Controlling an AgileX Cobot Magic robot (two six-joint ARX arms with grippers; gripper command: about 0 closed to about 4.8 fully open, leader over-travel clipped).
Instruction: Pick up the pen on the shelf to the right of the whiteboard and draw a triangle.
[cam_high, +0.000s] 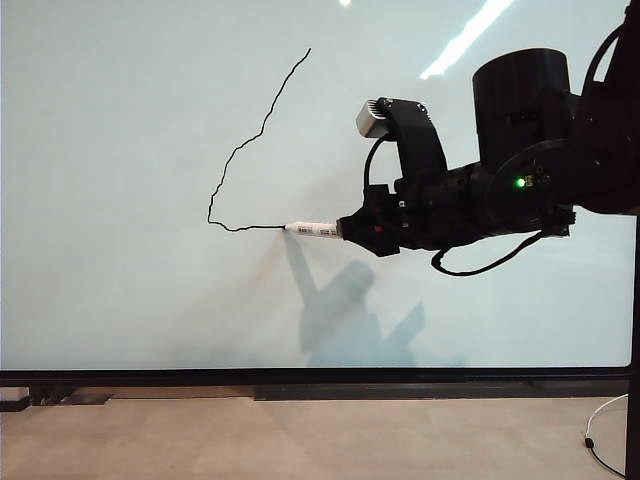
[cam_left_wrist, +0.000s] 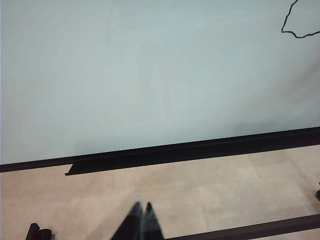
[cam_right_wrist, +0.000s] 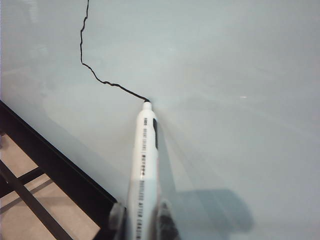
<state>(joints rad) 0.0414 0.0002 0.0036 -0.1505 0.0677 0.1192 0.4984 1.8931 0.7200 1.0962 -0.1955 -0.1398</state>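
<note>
The whiteboard (cam_high: 130, 280) fills most of the exterior view. My right gripper (cam_high: 352, 229) reaches in from the right, shut on the white pen (cam_high: 314, 230), whose dark tip touches the board. A thin black line (cam_high: 262, 128) runs from the upper middle down to the left, then along a short flat stretch to the pen tip; this is part of the triangle. In the right wrist view the pen (cam_right_wrist: 144, 165) sits between the fingers of my right gripper (cam_right_wrist: 141, 220), its tip at the end of the line (cam_right_wrist: 107, 83). My left gripper (cam_left_wrist: 142, 206) is shut.
The board's black bottom frame (cam_high: 320, 377) runs along the floor. A dark ledge (cam_left_wrist: 150, 159) lies at its foot in the left wrist view. A white cable (cam_high: 600, 430) lies on the floor at the right.
</note>
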